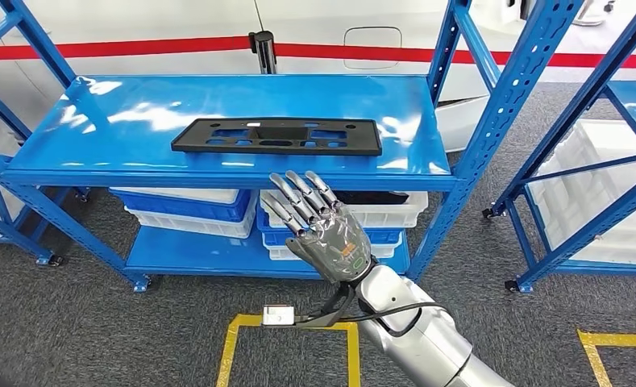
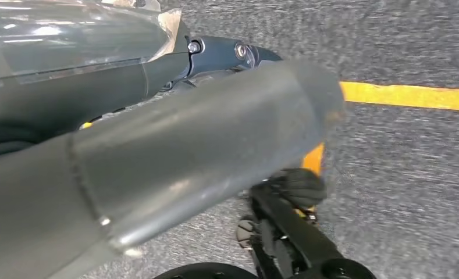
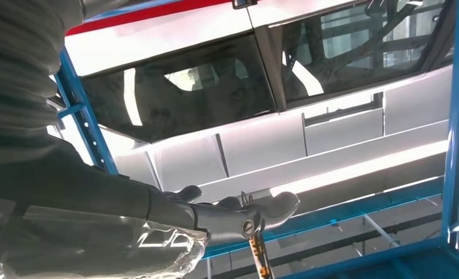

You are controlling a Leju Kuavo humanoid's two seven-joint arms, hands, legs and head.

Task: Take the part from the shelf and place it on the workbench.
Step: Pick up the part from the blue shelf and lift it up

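Observation:
A flat black plastic part (image 1: 277,135) with several cut-outs lies on the top blue shelf board (image 1: 137,121), near its front edge. My right hand (image 1: 321,226) is raised in front of the shelf, just below and in front of the part, fingers straight and spread, holding nothing. It does not touch the part. In the right wrist view the thumb and fingers (image 3: 238,212) of that hand stretch out flat toward the blue shelf frame (image 3: 456,116). The left wrist view looks down at grey floor past a blurred grey thumb (image 2: 186,157); how the left hand's fingers lie is not clear.
White and blue bins (image 1: 187,210) sit on the lower shelf. Blue uprights (image 1: 504,105) flank the shelf, and a second blue rack with white bins (image 1: 596,185) stands to the right. A white vehicle with a red barrier belt in front of it is behind. Yellow floor lines (image 1: 234,343) mark the grey carpet.

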